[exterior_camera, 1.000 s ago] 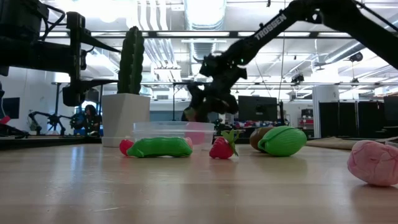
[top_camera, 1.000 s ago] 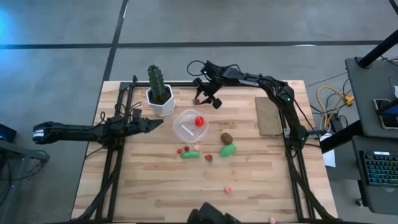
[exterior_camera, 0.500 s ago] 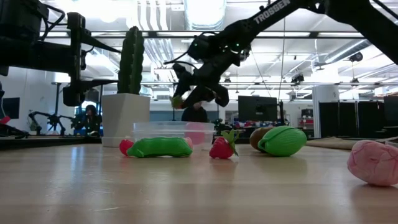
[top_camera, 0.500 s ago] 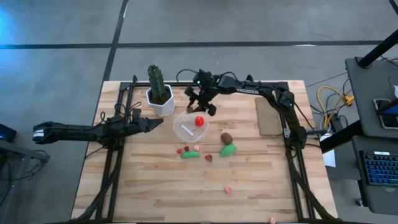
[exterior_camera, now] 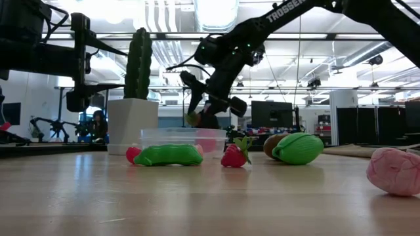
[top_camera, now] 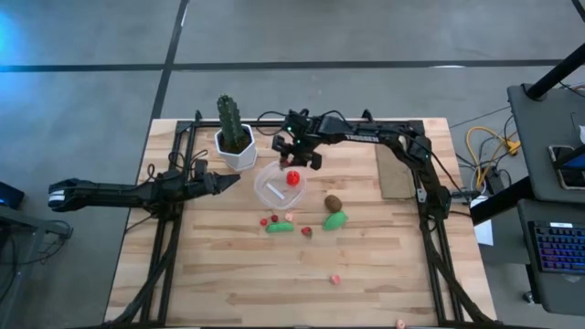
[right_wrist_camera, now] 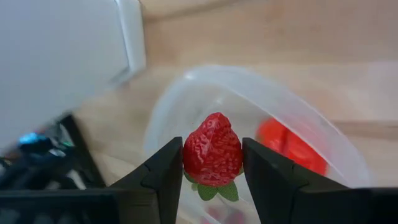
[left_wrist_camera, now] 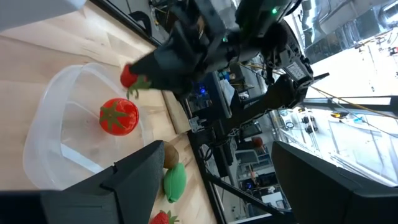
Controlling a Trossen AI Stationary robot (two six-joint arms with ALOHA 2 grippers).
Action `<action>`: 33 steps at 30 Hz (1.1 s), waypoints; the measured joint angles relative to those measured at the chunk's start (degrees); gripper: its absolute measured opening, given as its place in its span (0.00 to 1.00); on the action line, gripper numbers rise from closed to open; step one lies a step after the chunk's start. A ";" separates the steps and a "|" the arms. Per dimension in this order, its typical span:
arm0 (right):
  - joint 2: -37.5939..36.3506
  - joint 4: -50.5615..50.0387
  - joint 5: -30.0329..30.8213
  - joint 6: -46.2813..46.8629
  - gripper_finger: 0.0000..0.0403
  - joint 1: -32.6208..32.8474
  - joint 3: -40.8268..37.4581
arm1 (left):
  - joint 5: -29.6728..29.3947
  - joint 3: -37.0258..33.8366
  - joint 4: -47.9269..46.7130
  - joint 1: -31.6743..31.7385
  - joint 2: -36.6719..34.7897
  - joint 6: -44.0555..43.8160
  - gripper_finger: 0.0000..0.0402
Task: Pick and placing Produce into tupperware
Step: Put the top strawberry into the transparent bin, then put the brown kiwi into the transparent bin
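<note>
My right gripper hangs over the far rim of the clear tupperware, shut on a red toy strawberry. A red tomato lies inside the tupperware. On the table near it rest a brown kiwi, a green piece, a green pod, another strawberry and tiny red bits. A pink piece lies nearer the front edge. My left gripper waits open, level, to the left of the tupperware. My right gripper pinches the strawberry by its two sides between the two fingers. The fingers slant down from the table's far right side. The strawberry is lifted clear above the tupperware's rim, leafy end toward the wrist, tip pointing away.
A tall cactus in a white pot stands just left of the tupperware's far side, close to my right gripper. A brown mat lies at the right. Black frame rails run along both table sides. Bare wood lies at the near left.
My right gripper has carried the strawberry from the table's far side toward the left and near, over to the tupperware's far rim, and has tipped its fingers downward. It has stayed shut on the strawberry throughout.
</note>
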 joint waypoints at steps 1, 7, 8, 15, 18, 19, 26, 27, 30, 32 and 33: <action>0.00 -0.68 -0.13 -0.73 0.37 0.40 -0.01 | 0.00 0.00 0.00 0.02 0.00 0.02 0.71; 0.10 -1.19 -0.54 -1.92 0.37 2.95 -0.01 | 0.02 0.00 0.00 0.02 0.09 0.02 0.71; 0.22 -1.05 -0.64 -2.23 0.37 3.23 0.01 | 0.02 0.00 0.00 0.02 0.09 0.02 0.71; 1.10 1.13 -1.45 -5.40 0.37 4.46 0.00 | 0.02 0.00 0.00 0.02 0.09 -0.11 0.71; 1.05 1.04 -1.82 -8.27 0.39 5.13 0.01 | 0.19 0.00 0.00 0.02 0.11 -0.15 0.71; 1.05 1.03 -1.85 -8.69 0.40 5.30 0.00 | 0.22 0.00 0.00 0.02 0.09 -0.18 0.71; 1.05 4.39 -0.26 -9.55 0.47 5.89 -0.01 | 0.22 0.00 0.00 0.00 0.00 -0.20 0.71; 1.05 5.36 0.24 -9.91 0.49 5.96 -0.01 | 0.22 0.00 0.02 0.02 0.00 -0.20 0.71; 1.05 6.82 -0.02 -9.32 0.52 5.98 0.01 | 0.21 0.00 0.02 0.01 0.00 -0.20 0.71; 0.96 6.82 -0.37 -7.97 0.53 6.01 -0.01 | 0.23 0.00 0.01 0.02 0.00 -0.21 0.71; 0.68 6.82 -0.38 -9.02 0.54 6.17 -0.01 | 0.38 0.00 0.00 0.02 0.00 -0.20 0.71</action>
